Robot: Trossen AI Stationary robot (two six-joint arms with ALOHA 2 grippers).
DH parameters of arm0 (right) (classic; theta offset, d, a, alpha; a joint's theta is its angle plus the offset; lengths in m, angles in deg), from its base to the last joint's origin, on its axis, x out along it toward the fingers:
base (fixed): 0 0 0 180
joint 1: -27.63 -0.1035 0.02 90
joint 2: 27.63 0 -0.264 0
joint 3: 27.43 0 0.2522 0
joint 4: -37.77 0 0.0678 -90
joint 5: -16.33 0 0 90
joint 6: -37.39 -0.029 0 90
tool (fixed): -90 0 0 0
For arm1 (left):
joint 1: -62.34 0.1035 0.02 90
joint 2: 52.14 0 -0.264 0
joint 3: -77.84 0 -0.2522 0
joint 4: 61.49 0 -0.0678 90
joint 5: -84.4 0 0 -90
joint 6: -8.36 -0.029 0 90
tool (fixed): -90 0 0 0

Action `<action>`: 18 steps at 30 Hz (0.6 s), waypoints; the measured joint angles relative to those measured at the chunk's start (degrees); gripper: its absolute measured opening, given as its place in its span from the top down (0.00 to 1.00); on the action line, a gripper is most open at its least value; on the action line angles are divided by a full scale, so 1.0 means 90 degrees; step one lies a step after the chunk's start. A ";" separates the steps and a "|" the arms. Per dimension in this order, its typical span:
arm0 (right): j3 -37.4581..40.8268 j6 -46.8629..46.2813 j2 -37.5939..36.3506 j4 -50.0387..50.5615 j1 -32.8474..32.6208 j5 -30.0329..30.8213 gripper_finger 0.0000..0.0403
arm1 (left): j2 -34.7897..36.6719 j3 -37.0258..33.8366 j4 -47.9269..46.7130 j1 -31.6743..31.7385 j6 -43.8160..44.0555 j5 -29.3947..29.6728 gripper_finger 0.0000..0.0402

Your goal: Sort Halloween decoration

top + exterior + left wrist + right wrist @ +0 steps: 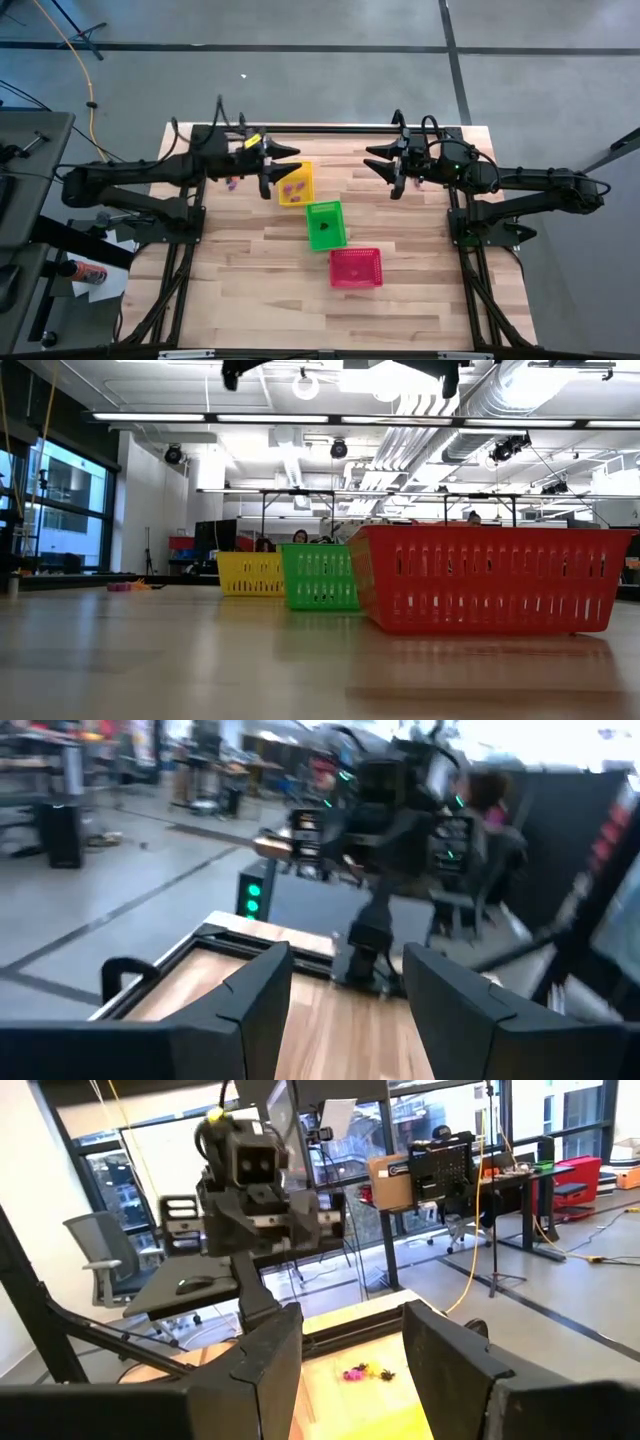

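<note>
Left claw (283,165): upper left of centre in the high view, fingers apart, nothing between them, hanging above the table (230,290) beside the yellow basket (295,184). In the left wrist view the two dark fingers (262,990) stand spread with bare wood in the gap.

Right claw (383,166): upper right of centre, fingers apart too, empty, facing the left one across the far end of the table.

Halloween decoration: a few purple trinkets (293,188) lie inside the yellow basket; one dark trinket (322,225) sits in the green basket (326,224). No trinket can be made out in the red basket (356,267), lower centre. A small loose cluster (232,183), purple with some orange, lies on the wood under the left arm, just left of the yellow basket; it shows again in the right wrist view as loose trinkets (366,1373), and at far left in the low view.

Handling, judged: pieces look very light and small, probably hard plastic, likely to skid or flick out of a pinch. Best taken one at a time, fingers straddling the piece low against the wood, closing across its narrowest part.

Orientation: too small to tell which way any single piece points, or its long axis. The loose cluster as a group spreads roughly left-right in the right wrist view
</note>
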 joint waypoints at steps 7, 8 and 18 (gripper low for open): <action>0.0000 0.0044 -0.0002 0.0000 0.0000 -0.0023 0.58 | 0.0472 -0.0912 0.0668 -0.0048 0.0645 0.0491 0.55; 0.0000 0.0044 0.0000 0.0000 0.0000 -0.0023 0.58 | 0.0496 -0.0920 0.0646 -0.0048 0.0635 0.0492 0.55; 0.0000 -0.0007 -0.0002 0.0002 0.0000 -0.0019 0.58 | 0.0511 -0.0920 0.0579 -0.0048 -0.0227 0.0514 0.55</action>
